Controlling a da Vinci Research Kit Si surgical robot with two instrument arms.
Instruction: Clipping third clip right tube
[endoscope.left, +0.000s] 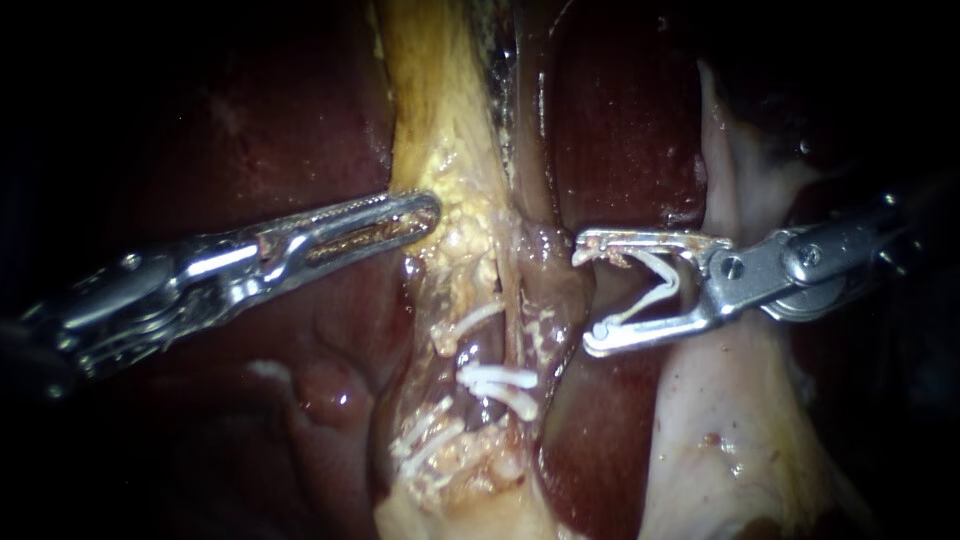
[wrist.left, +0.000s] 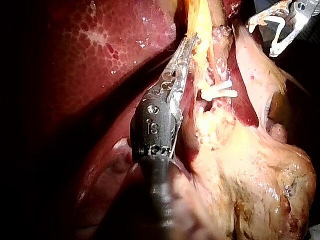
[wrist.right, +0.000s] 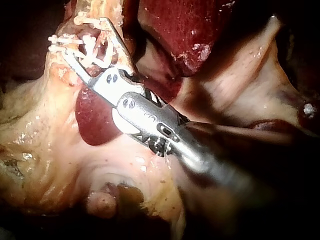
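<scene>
My right instrument (endoscope.left: 583, 298) comes in from the right. Its jaws stand wide apart with an open white clip (endoscope.left: 655, 285) seated between them, touching both. The jaw tips sit just right of the brownish right tube (endoscope.left: 545, 285), not around it. Lower on the tubes are several white clips (endoscope.left: 497, 385). My left instrument (endoscope.left: 425, 212) has its jaws closed on the edge of the yellow fatty tissue (endoscope.left: 440, 130). The left wrist view shows those jaws (wrist.left: 189, 46) lying along that yellow strand, with clips (wrist.left: 218, 92) beside them. In the right wrist view the jaws (wrist.right: 82, 36) reach beside clipped tissue (wrist.right: 75, 45).
Dark red liver (endoscope.left: 250, 120) fills the left and the middle behind the tubes. Pale gallbladder tissue (endoscope.left: 730, 400) lies under and behind my right instrument. A small rounded liver lump (endoscope.left: 325, 385) sits below my left instrument.
</scene>
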